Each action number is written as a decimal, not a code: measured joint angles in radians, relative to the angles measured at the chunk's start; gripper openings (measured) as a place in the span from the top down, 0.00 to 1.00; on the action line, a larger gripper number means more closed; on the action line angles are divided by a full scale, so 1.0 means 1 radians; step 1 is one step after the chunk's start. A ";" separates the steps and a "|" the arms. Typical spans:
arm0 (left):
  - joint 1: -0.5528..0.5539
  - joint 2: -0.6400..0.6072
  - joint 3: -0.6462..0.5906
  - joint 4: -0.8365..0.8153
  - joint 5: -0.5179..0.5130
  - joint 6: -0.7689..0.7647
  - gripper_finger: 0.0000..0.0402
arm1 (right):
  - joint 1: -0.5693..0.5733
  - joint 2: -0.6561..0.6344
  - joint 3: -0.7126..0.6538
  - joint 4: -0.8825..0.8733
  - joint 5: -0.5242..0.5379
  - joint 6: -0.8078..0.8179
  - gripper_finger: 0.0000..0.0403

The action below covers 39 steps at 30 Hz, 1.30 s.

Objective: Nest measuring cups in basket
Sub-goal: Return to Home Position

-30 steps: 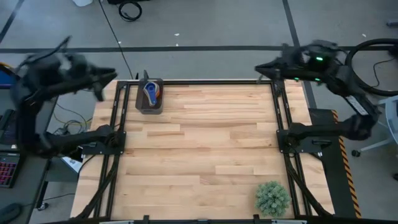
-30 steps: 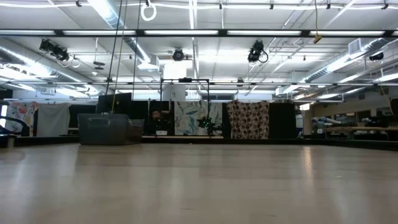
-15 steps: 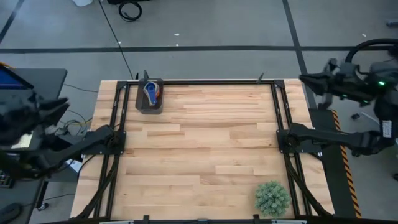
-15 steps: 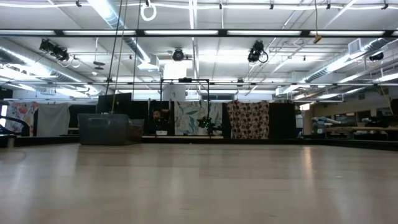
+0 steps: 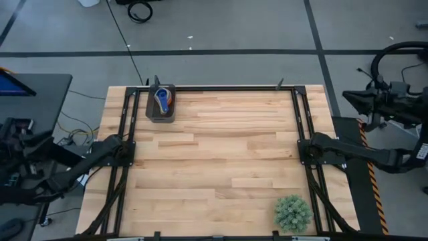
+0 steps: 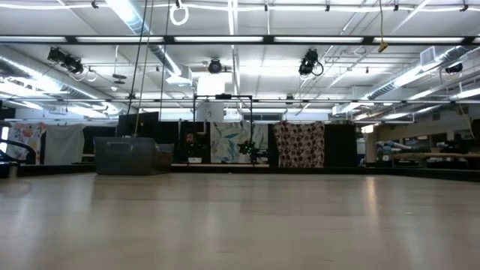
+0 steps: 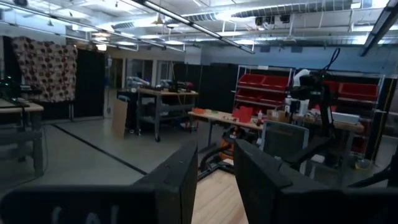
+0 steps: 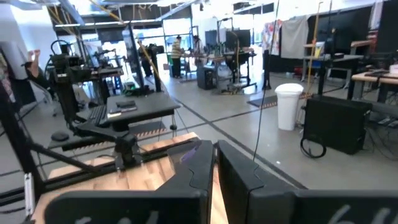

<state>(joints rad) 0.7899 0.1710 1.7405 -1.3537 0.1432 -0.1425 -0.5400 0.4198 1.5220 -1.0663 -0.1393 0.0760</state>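
Judging risk: measuring cups (image 5: 162, 99) sit in the basket (image 5: 160, 119) upper left; left claw (image 7: 216, 158) slightly spread, right claw (image 8: 215, 152) pressed together, might snag floor cables (image 5: 75, 127) off the worktop (image 5: 221, 154).

Both arms are black all over. The left arm (image 5: 72, 173), off the left edge of the tabletop (image 5: 214, 154), is made of long thin bars joined by fat round knuckles. The right arm (image 5: 361, 152), off the right edge, looks just the same. Each one grows out of a chunky black foot at the side of the tabletop. The left claw (image 7: 216, 180) has two wide, flat, dark fingers (image 7: 177, 183) with slanted tips. The right claw (image 8: 215, 167) has the same kind. The dark bar under each pair has faint pale marks on it.
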 joint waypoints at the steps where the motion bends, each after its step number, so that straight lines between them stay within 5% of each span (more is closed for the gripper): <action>1: 0.003 -0.011 0.000 -0.008 0.000 -0.001 0.73 | 0.000 -0.005 -0.002 -0.008 -0.008 0.001 0.93; 20: 0.127 -0.107 -0.071 -0.013 0.000 0.055 0.73 | -0.106 -0.331 -0.268 0.035 -0.074 0.075 0.93; 31: 0.190 -0.164 -0.440 0.243 0.146 0.092 0.73 | -0.252 -0.408 -0.514 0.287 -0.284 0.036 0.93; 39: 0.196 -0.165 -0.763 0.603 0.299 0.072 0.73 | -0.282 -0.407 -0.717 0.483 -0.405 0.082 0.93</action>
<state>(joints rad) 0.9863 0.0063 0.9774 -0.7508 0.4423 -0.0705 -0.8223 0.0131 0.8050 -0.5834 -0.5446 0.1583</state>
